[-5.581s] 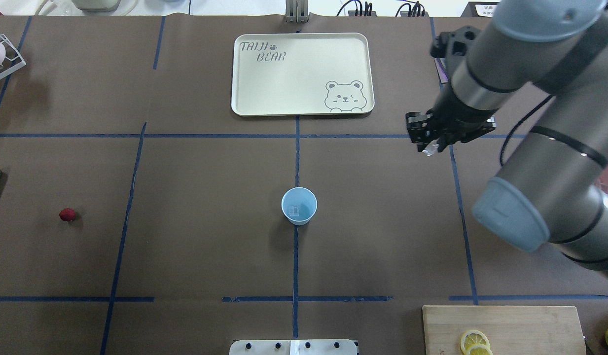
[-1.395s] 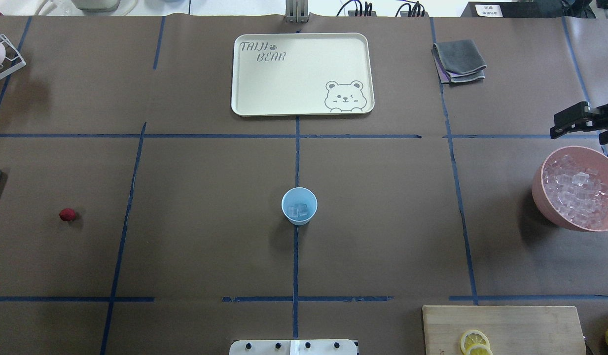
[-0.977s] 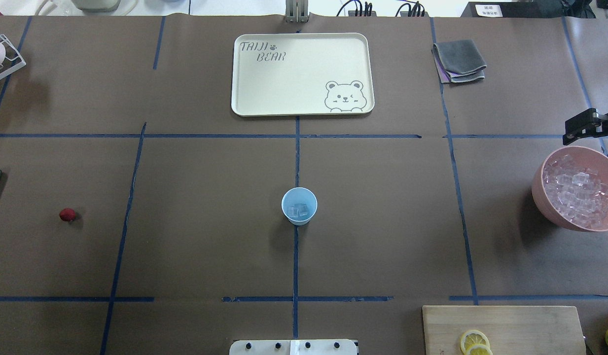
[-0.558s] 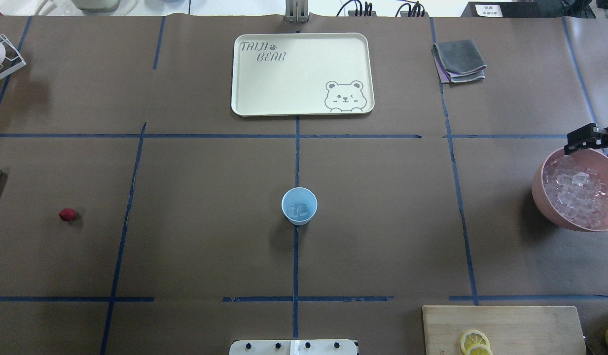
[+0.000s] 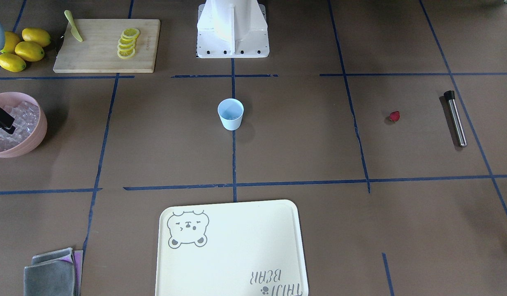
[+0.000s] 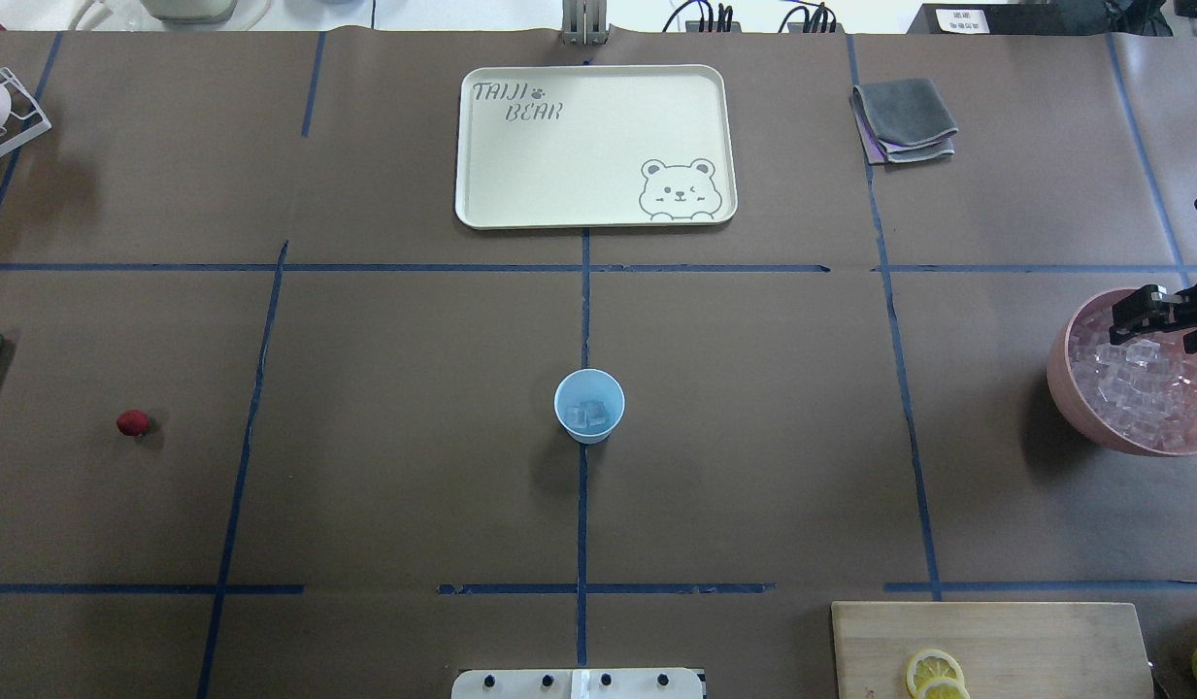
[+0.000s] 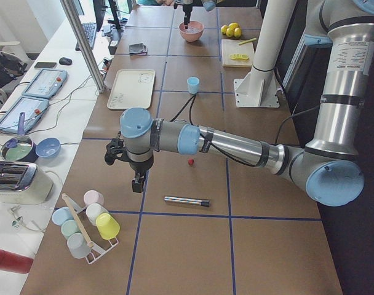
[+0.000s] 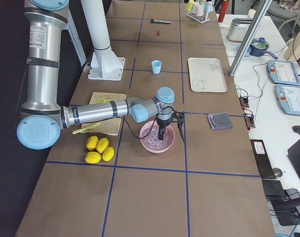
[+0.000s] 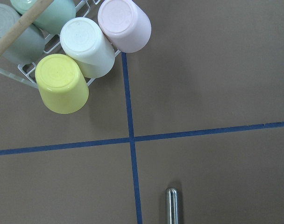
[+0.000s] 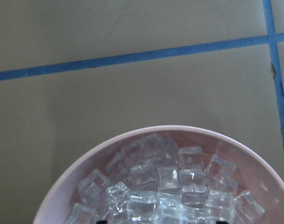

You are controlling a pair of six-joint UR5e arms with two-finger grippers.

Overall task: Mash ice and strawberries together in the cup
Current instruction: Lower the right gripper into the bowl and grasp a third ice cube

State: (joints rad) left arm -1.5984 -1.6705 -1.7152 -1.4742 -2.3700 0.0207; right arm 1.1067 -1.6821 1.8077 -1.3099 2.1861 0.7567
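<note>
**Right Arm at Ice Bowl**

Right jaws stand apart, low over the ice (image 6: 1137,393) in the bowl (image 6: 1057,374). Left jaws: state cannot be told. Cup (image 6: 589,406), at worktop (image 6: 753,437) centre, holds a few cubes. Strawberry (image 6: 132,422) lies well apart from it.

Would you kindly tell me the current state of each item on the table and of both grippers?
cup: upright, a few ice cubes inside.
strawberry: on the table, outside the cup.
pink bowl: heaped with ice.
right gripper: open, low over the bowl's ice.
left gripper: cannot tell.
muddler: lying flat, untouched.
</note>
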